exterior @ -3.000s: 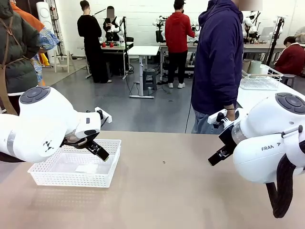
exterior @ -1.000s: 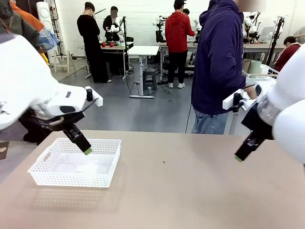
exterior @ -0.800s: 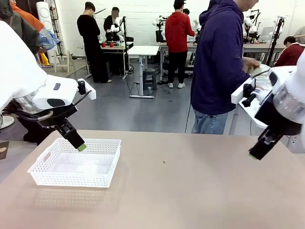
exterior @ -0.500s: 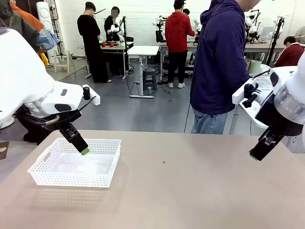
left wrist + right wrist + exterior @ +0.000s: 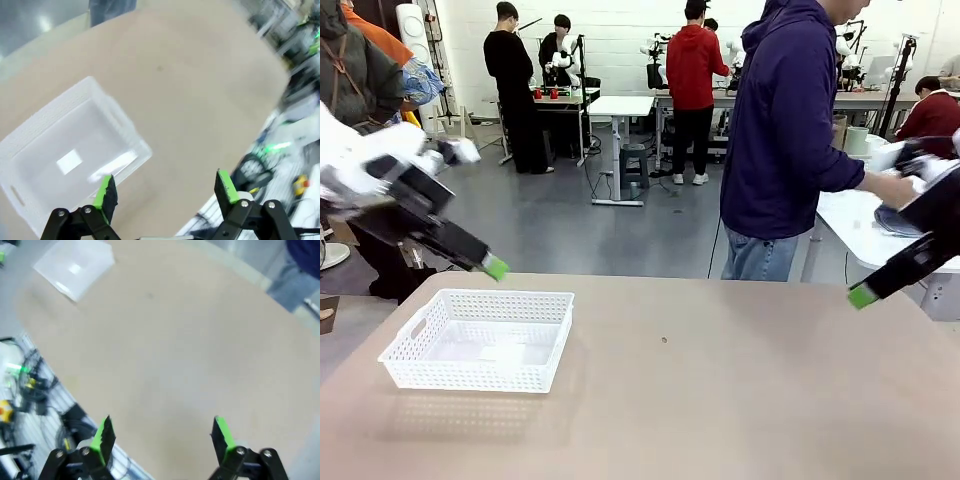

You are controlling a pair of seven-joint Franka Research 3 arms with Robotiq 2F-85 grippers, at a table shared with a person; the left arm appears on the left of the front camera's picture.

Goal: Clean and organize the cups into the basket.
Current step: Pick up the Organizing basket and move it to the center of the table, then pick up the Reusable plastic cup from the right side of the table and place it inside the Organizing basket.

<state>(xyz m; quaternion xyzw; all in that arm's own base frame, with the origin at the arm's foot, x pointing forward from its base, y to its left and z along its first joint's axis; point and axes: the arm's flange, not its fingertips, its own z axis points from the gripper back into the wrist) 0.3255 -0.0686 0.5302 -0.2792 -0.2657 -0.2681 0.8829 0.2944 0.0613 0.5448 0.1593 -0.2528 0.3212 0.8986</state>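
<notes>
We see tan table (image 5: 720, 400), small dark speck (image 5: 664, 340) mid-surface; person in navy hoodie (image 5: 782, 130) at far edge, facing white side table (image 5: 848, 225).

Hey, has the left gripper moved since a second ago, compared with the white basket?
Yes. The left gripper has risen from just over the far rim of the basket to well above it.

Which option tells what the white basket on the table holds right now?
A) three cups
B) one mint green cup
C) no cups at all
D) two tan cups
C: the white basket has its floor open to view from wall to wall, in the front view and the left wrist view alike, with no cup standing or lying in it.
</notes>
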